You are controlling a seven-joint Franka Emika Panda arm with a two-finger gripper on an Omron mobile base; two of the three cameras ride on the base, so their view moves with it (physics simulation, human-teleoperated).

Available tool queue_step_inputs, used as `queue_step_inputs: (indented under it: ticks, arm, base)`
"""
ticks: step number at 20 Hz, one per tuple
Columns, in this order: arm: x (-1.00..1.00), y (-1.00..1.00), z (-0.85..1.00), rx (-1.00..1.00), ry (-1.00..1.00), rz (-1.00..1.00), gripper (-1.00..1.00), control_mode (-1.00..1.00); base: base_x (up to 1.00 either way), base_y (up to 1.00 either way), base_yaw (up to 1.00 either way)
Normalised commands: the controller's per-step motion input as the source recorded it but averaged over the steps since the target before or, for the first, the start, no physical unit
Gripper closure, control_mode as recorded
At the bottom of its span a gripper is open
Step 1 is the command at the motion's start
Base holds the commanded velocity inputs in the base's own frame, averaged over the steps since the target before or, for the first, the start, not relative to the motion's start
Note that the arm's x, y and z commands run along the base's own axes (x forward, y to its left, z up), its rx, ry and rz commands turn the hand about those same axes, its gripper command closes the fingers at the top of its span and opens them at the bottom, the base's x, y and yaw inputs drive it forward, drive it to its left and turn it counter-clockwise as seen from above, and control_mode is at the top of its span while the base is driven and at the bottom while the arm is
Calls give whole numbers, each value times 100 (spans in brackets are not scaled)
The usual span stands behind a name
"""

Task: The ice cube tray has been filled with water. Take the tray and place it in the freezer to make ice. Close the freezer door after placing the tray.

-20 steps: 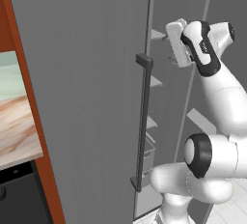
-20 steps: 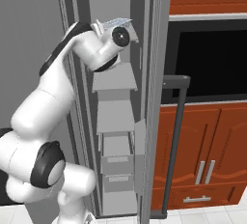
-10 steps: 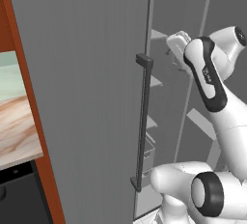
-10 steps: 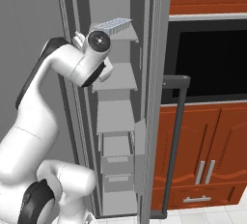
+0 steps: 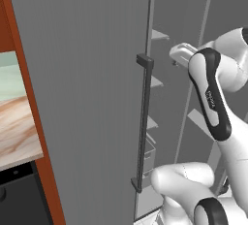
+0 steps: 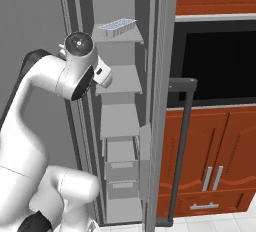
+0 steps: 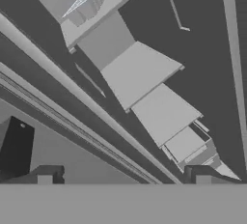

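counter (image 5: 14,132): a pale wood-grain slab with a smooth top, left of the freezer, behind a red-brown cabinet edge.
freezer door (image 5: 87,98): a tall flat matte grey panel, standing open left of the freezer's shelves; a long dark grey square bar handle (image 5: 142,122) runs down its edge.
freezer (image 6: 120,141): a tall matte grey unit, its inside open, with flat rectangular grey shelves stacked one under the other and box-shaped drawers (image 6: 121,161) at the bottom.
ice cube tray (image 6: 116,26): a small flat pale grey rectangle with two rows of square light blue cells, lying on the top shelf of the freezer. In the hand view it sits at the upper left (image 7: 87,1), its cells like a fine grid.
claw (image 7: 123,175): two small dark blocky tips, spread wide apart with nothing between them; it is outside the freezer, well apart from the tray.
oven (image 6: 215,61): a glossy black rectangle right of the freezer, above red-brown wooden cabinet doors with slim metal handles.
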Motion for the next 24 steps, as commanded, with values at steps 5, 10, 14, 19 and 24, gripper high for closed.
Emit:
queue_step_inputs:
  ticks: [5, 10, 14, 19, 24]
  arm:
    - [-28, 0, -1, -4, -6, 1, -100, -100]
    - [-23, 2, -2, -1, -2, 1, -100, -100]
    - [-12, 0, -8, 0, 0, 2, -100, -100]
    - [-1, 2, -15, 0, 0, 3, -100, -100]
    - [0, 6, -5, -1, 1, 0, -100, 100]
  base:
    - [0, 0, 0]
    - [0, 0, 0]
    - [0, 0, 0]
    - [0, 0, 0]
    - [-20, 9, 0]
